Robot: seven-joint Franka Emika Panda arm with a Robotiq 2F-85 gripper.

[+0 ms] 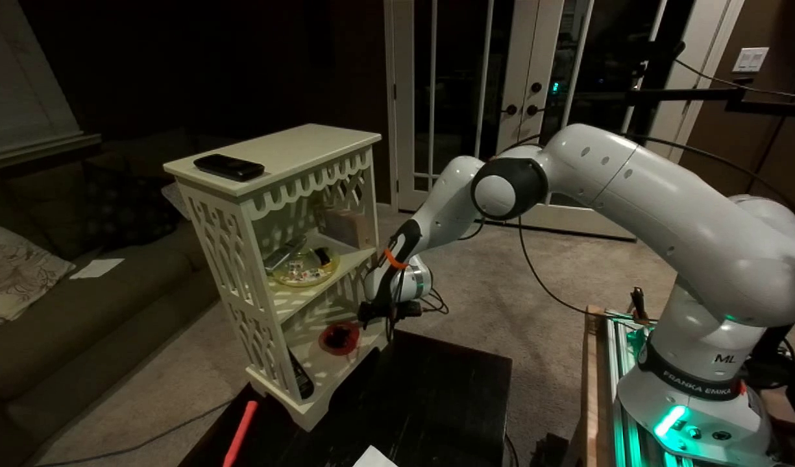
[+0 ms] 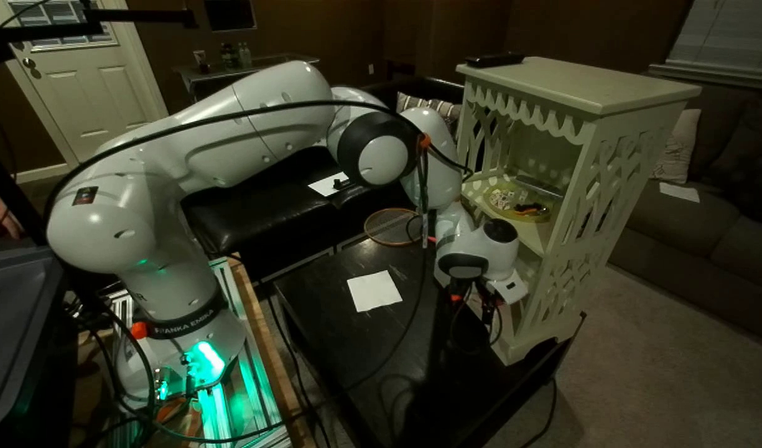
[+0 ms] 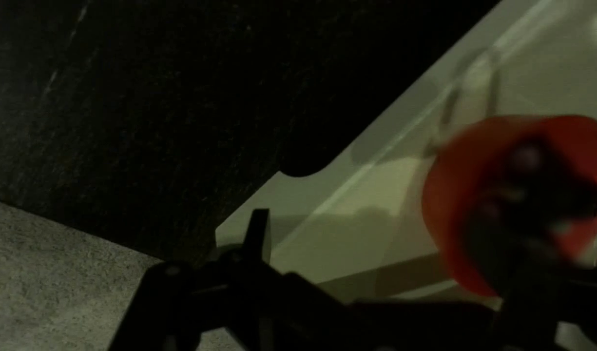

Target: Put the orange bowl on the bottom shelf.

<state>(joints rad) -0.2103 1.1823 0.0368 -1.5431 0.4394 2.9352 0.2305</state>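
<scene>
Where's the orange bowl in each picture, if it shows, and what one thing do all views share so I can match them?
In an exterior view: the orange bowl is low, just left of centre, on the bottom shelf.
In an exterior view: I can't make it out; the arm blocks much of that shelf.
Wrist view: the orange bowl is at right, mid-height.
Shared landmark: the cream stand.

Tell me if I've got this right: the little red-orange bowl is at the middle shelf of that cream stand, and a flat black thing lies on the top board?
Only the shelf is wrong: an exterior view shows the red-orange bowl at the bottom shelf. A flat black thing does lie on the top board.
</scene>
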